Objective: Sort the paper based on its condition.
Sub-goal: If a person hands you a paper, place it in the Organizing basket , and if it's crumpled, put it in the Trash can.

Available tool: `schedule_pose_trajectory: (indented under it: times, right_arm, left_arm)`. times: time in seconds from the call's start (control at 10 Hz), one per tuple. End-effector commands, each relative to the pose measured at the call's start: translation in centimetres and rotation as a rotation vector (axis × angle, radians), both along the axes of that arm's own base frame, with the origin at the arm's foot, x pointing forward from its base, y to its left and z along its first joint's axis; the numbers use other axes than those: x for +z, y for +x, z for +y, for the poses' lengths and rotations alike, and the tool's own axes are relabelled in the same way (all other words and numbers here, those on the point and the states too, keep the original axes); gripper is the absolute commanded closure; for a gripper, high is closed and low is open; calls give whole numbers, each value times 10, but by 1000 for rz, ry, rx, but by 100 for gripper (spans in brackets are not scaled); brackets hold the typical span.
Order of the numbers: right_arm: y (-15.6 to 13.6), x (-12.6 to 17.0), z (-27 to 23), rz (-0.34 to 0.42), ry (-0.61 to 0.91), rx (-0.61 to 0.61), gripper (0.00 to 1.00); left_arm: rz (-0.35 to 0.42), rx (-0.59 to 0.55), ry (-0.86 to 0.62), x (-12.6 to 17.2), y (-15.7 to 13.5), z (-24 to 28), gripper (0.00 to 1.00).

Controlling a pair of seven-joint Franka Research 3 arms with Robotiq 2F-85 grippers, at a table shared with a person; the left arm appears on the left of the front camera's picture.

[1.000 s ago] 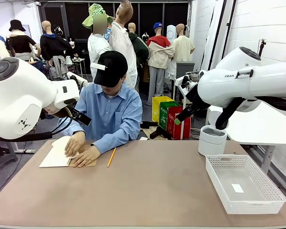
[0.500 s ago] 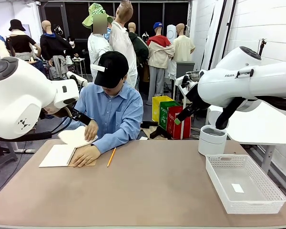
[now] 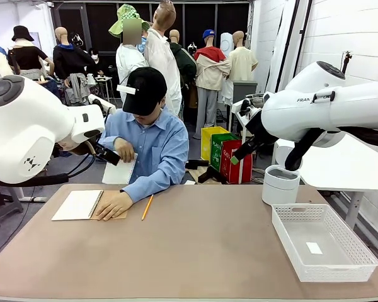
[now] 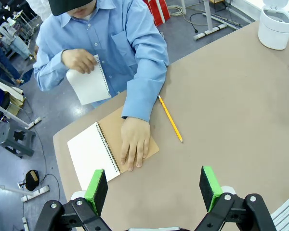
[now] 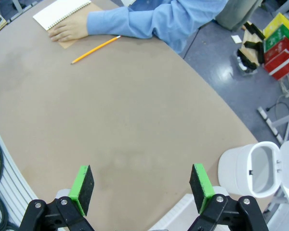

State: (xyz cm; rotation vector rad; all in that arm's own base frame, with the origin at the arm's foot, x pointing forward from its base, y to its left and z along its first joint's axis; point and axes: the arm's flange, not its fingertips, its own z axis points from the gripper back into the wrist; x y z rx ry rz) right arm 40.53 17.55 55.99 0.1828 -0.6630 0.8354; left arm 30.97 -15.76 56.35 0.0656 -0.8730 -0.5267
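Observation:
The person at the far side holds one white sheet of paper (image 3: 121,170) in a raised hand, off the table at chest height; the same paper (image 4: 89,84) has a perforated edge. Their other hand (image 3: 113,204) presses on the open spiral notebook (image 3: 78,204) at the far left of the table. My left gripper (image 4: 153,187) hovers open high above the table, nearer to me than the notebook (image 4: 89,155), with nothing between its green pads. My right gripper (image 5: 141,185) is also open and holds nothing, high over the bare middle of the table.
A yellow pencil (image 3: 147,207) lies right of the notebook. A white slatted basket (image 3: 343,267) stands at the right with a tiny white tag (image 3: 314,248) inside. A white lidded bin (image 3: 281,185) stands at the far right, behind the basket.
The person has pulled a sheet off the notebook and lifted it from the table up to chest height. Both arms have stayed still.

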Motion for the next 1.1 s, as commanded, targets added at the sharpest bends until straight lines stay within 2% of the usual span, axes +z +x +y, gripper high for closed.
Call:
schedule_pose_trajectory:
  times: [0.0, 1.0]
  right_arm:
    - [1, -1, 1, 4, -2, -5, 0]
    - [1, -1, 1, 4, -2, -5, 0]
  left_arm:
    - [-10, -5, 13, 0, 1, 0, 0]
    - [-10, -5, 13, 0, 1, 0, 0]
